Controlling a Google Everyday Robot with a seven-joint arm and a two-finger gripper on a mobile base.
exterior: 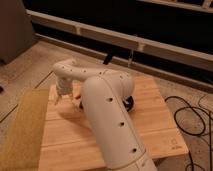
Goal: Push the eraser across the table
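One tool [61,95] hangs low over the counter [160,125], mat [22,130] just beside it; can't tell if it's clenched. Eraser isn't visible, maybe behind the arm [107,115] next to the tool, so progress is unclear.

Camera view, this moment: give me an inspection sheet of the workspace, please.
Surface: wooden table, dark mark by its near right corner; yellow-tan mat along its left edge.
Job's things: eraser not made out, possibly hidden by the arm.
Clutter: dark object half hidden behind the arm, kind unclear.
Grippers: end effector low over the table's far left part.
Cables: black cables on the floor, right.
Surroundings: speckled floor, dark wall behind.
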